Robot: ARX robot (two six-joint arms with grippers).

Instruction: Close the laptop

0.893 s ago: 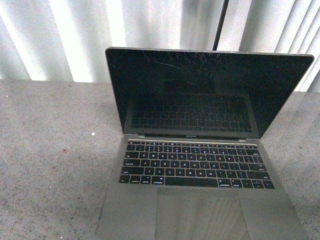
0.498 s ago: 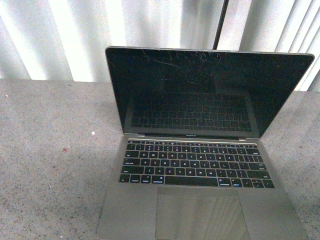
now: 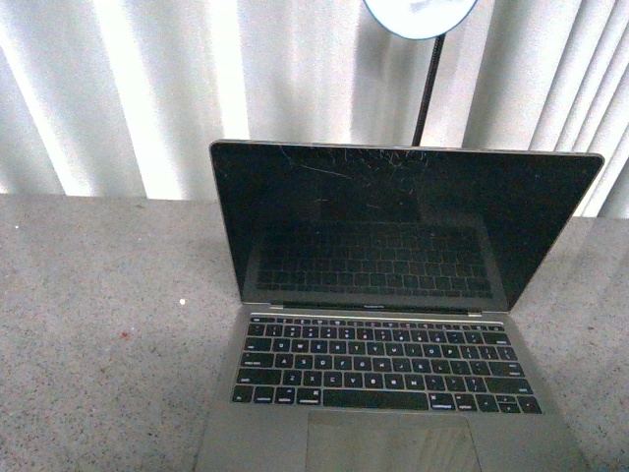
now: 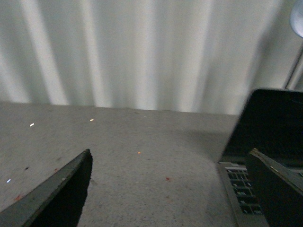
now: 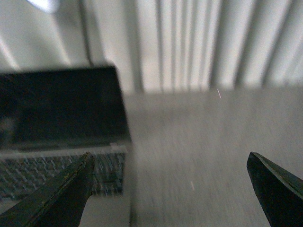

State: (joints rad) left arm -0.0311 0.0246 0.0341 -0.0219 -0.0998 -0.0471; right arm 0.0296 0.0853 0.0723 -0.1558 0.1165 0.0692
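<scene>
The grey-silver laptop (image 3: 383, 364) stands open on the speckled table, its scratched black screen (image 3: 393, 221) upright and facing me, black keys and part of the trackpad showing below. Neither arm appears in the front view. In the left wrist view my left gripper (image 4: 170, 189) is open over bare table, with the laptop (image 4: 265, 137) just beyond one finger. In the right wrist view, which is blurred, my right gripper (image 5: 170, 189) is open too, with the laptop (image 5: 61, 123) behind one finger (image 5: 66, 194) and nothing between the fingers.
A grey speckled table (image 3: 98, 315) spreads on both sides of the laptop. Behind it hangs a pale pleated curtain (image 3: 197, 88). A round lamp head (image 3: 421, 15) on a thin black stalk rises behind the screen.
The front view has tilted upward: the laptop sits lower in the picture and the lamp head now shows at the top. The screen's angle looks the same.
</scene>
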